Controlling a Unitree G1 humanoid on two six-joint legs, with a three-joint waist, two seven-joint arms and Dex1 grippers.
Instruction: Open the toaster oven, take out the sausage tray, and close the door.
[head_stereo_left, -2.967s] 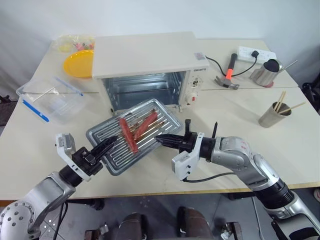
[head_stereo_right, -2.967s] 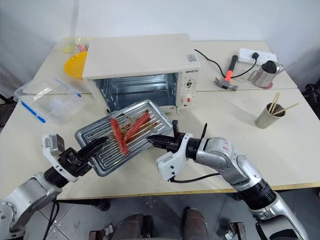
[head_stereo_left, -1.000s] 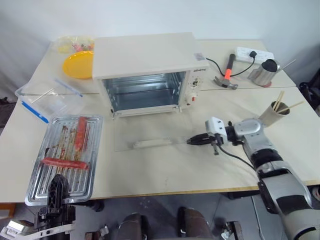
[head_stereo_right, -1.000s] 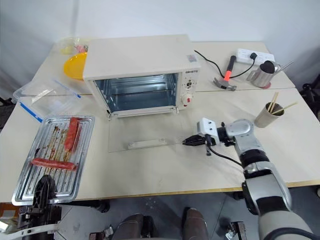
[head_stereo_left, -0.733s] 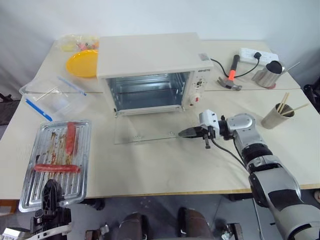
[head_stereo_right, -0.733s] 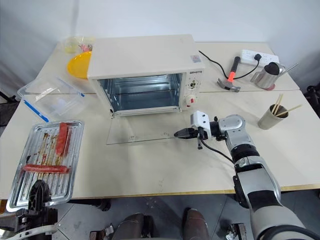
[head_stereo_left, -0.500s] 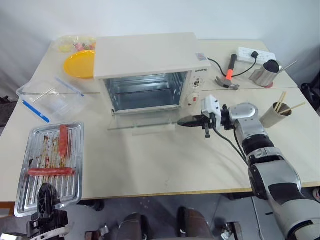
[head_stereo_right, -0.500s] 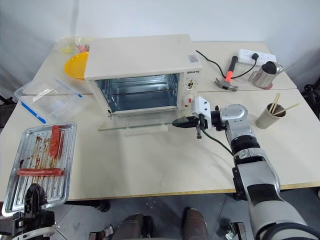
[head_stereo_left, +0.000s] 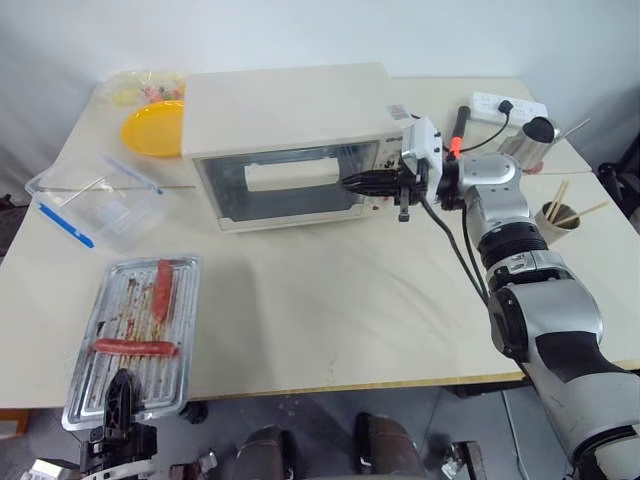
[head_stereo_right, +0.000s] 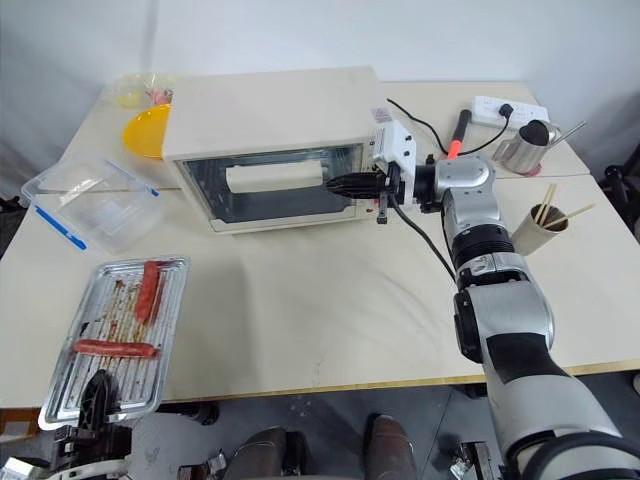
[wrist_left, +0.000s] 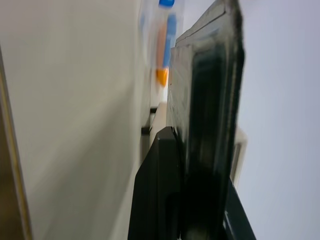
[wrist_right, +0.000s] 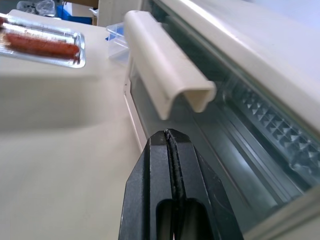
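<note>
Two red sausages lie on the shallow ridged silvery metal tray (head_stereo_left: 136, 337) at the table's near left edge, its long axis running front to back. The boxy cream toaster oven (head_stereo_left: 290, 140) faces forward, its glass door (head_stereo_left: 285, 187) nearly upright. The right gripper (head_stereo_left: 348, 182), fingers pressed together and empty, points sideways at the door. The left gripper (head_stereo_left: 117, 1), fingers shut on the tray's near edge, holds the tray.

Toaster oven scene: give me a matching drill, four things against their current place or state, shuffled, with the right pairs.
1. door
2. sausage tray
3. right end effector
4. hammer

a. lying beside the power strip
b. shut, tips at the door's right edge
c. raised against the oven front
d. on the table's near left, holding two sausages

Pairs: 1-c, 2-d, 3-b, 4-a
</note>
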